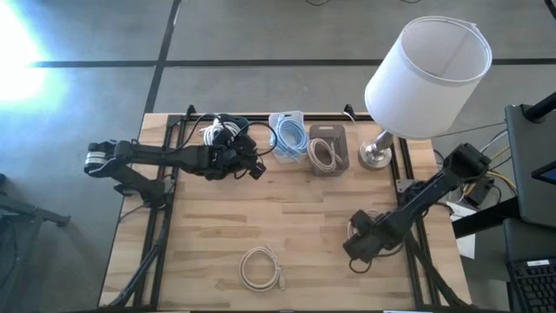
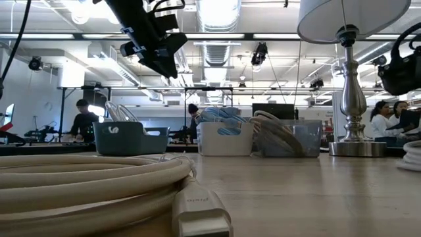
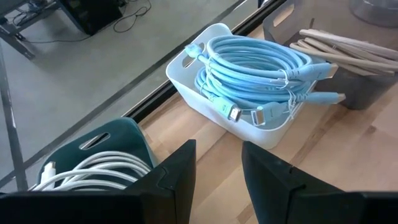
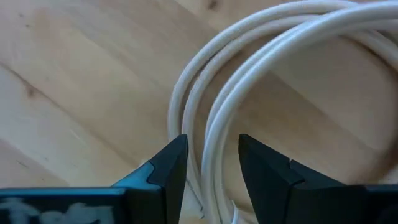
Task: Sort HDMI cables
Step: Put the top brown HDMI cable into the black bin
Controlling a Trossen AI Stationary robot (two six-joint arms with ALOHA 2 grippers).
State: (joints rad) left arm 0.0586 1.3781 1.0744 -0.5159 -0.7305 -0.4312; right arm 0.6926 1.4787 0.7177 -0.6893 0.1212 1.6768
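Three bins [image 1: 287,139] stand along the far tabletop [image 1: 287,226] edge; no writing is readable. The left claw [image 3: 217,180] hovers spread beside them. The right claw [image 4: 211,165], spread, straddles a white cable [image 4: 261,56] near the right edge.

1. Large open lab or workshop hall; exposed ceiling ducts [image 2: 217,46] and long strip lights [image 2: 79,36] overhead; bare grey concrete floor [image 1: 261,30] around the rig.
2. Wooden counter [image 1: 295,235] framed by black metal rails [image 1: 161,235]; two dark robot arms mounted at its sides.
3. Further workstations behind, with a dark monitor [image 2: 273,110] and several people [image 2: 83,118] seated or standing at them.
4. Oddly domestic touch: table lamp [image 1: 426,78] with white shade on the counter.
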